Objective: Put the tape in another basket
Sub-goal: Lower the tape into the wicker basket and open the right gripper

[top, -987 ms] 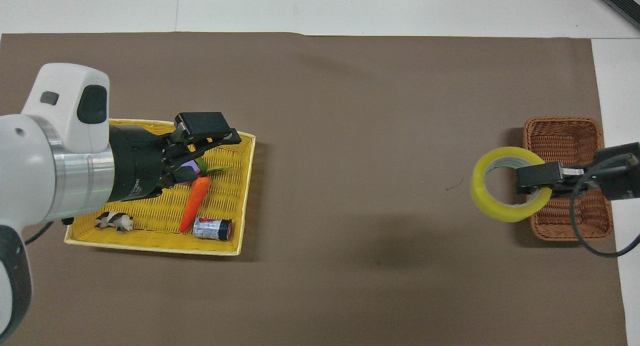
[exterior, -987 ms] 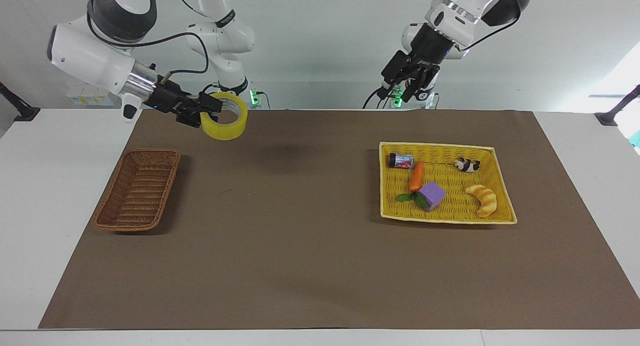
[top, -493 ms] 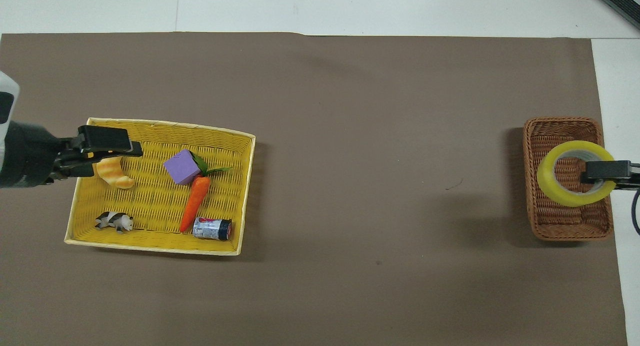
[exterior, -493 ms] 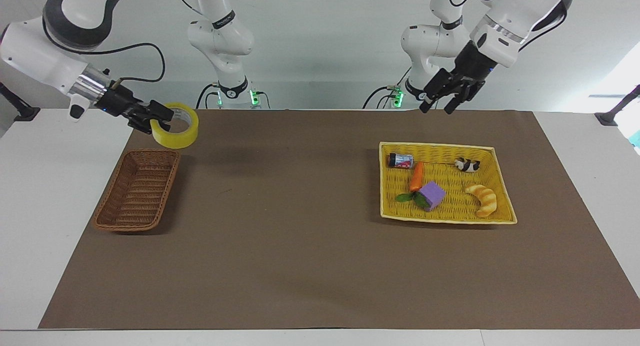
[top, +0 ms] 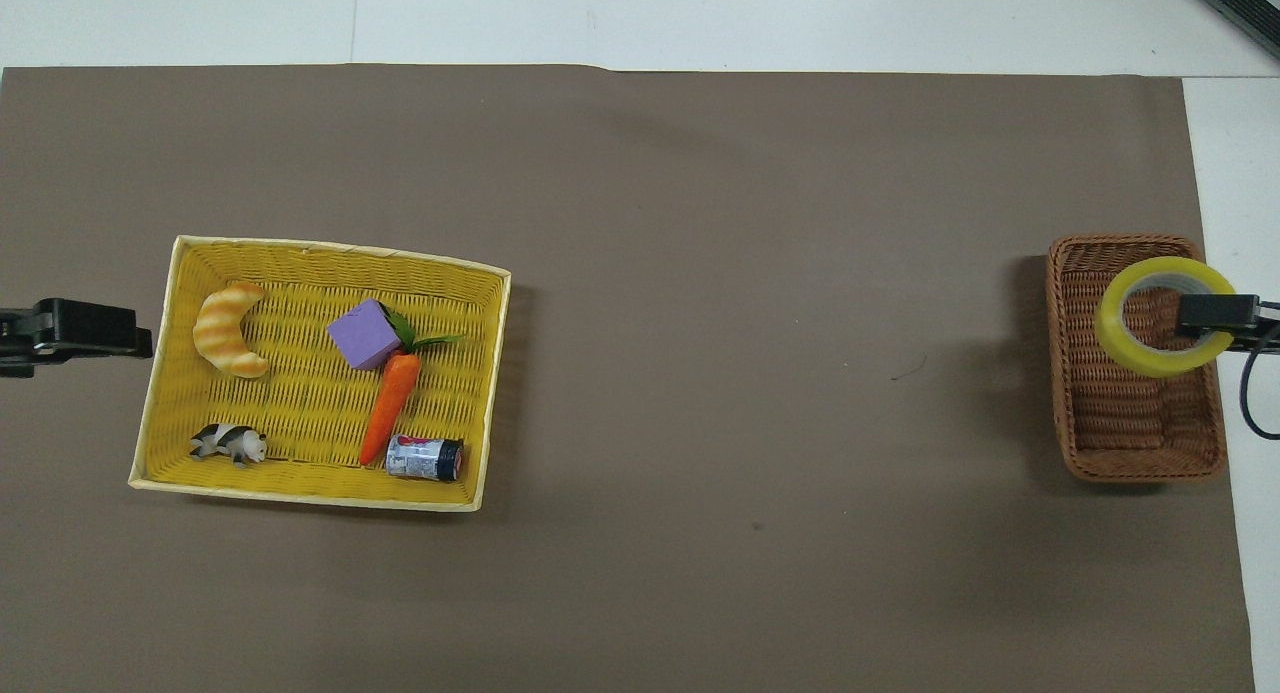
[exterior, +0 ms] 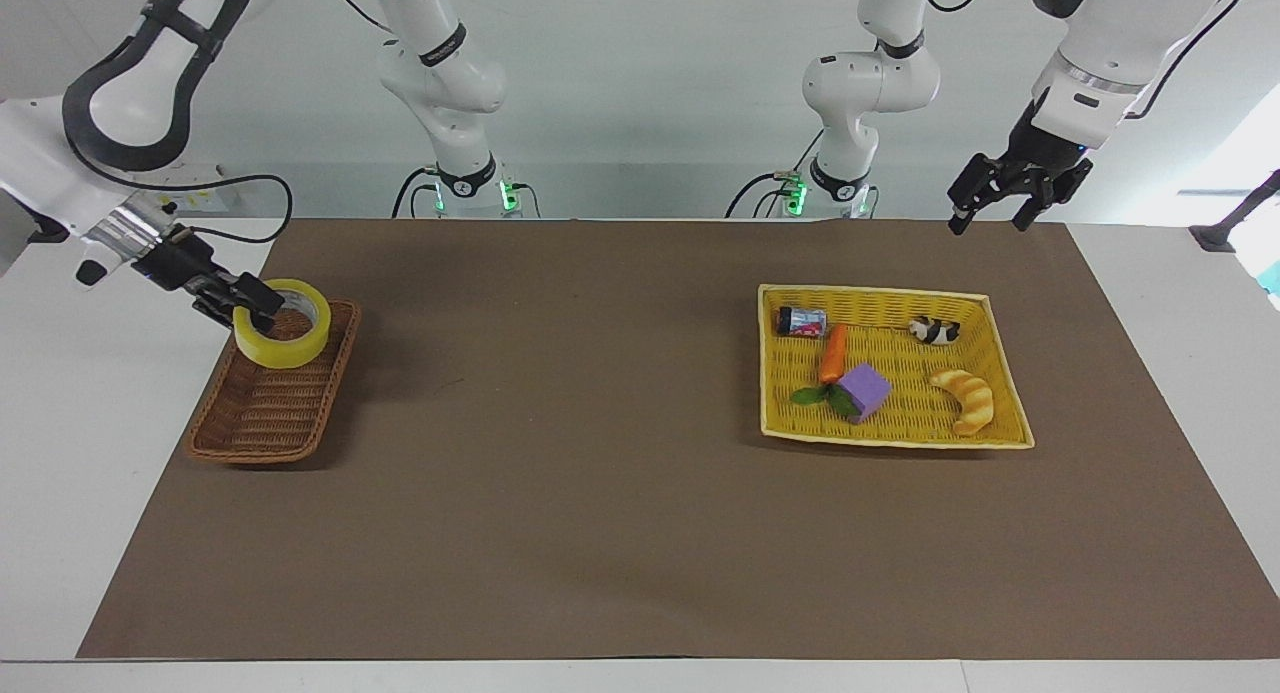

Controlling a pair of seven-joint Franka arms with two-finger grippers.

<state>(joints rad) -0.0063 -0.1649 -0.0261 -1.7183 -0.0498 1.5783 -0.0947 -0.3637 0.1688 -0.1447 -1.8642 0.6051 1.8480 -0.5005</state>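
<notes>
Writing on the small can (exterior: 802, 321) is unreadable.

Yellow woven tray-basket (exterior: 1005, 373) on the brown mat (exterior: 600, 493) covering the desk (exterior: 60, 473), toward the left arm's end. Contents: croissant (exterior: 965, 399), purple cube (exterior: 865, 391) touching a carrot (exterior: 832, 355) with green leaves, small can (exterior: 803, 321) lying on its side, black-and-white animal figure (exterior: 935, 329).

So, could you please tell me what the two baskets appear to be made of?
Narrow brown oblong basket: probably natural wicker, matte, with visible woven ribs. Flat yellow tray basket: similarly woven, but its uniform bright colour suggests dyed fibre or plastic; I cannot tell which.
</notes>
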